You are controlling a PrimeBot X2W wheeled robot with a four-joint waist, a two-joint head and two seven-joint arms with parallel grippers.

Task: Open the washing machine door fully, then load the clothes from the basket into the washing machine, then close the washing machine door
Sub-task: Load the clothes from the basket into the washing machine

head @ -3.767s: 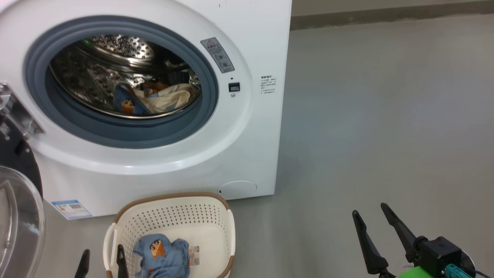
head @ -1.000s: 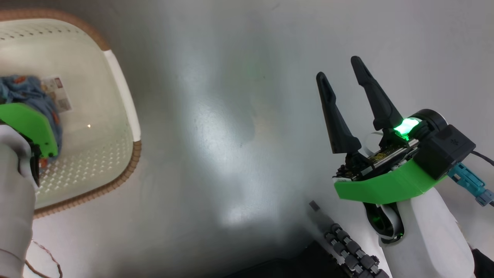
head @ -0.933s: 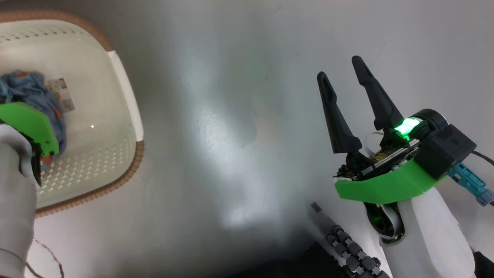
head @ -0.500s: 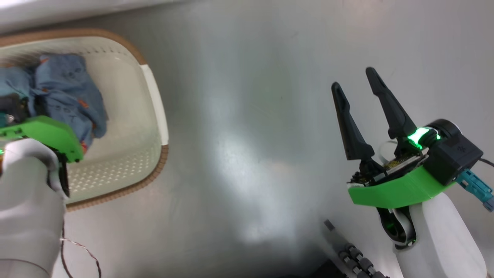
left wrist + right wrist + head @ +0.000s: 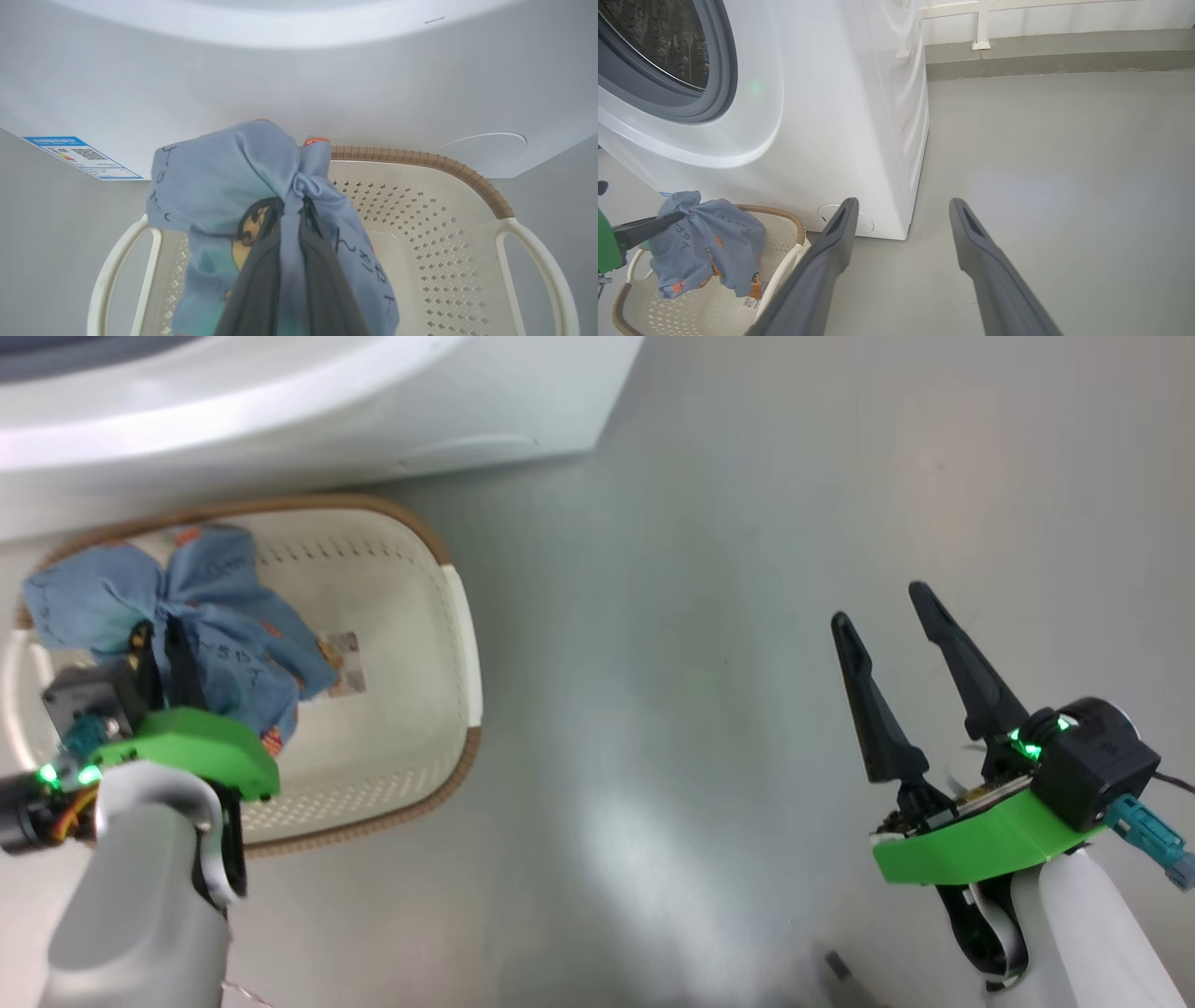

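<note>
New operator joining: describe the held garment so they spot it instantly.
At the foot of the white washing machine sits the cream basket. Hanging over it, pinched in the jaws of the left gripper, is the garment: soft blue cartoon-print cloth amid hard white plastic.

Grey floor (image 5: pixel 747 569) carries the washing machine (image 5: pixel 280 420) and, just before it, the basket (image 5: pixel 463 644)

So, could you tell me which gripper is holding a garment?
The left gripper: its fingers are pinched shut on the blue garment above the basket. The right gripper has its fingers apart, holding nothing.
</note>
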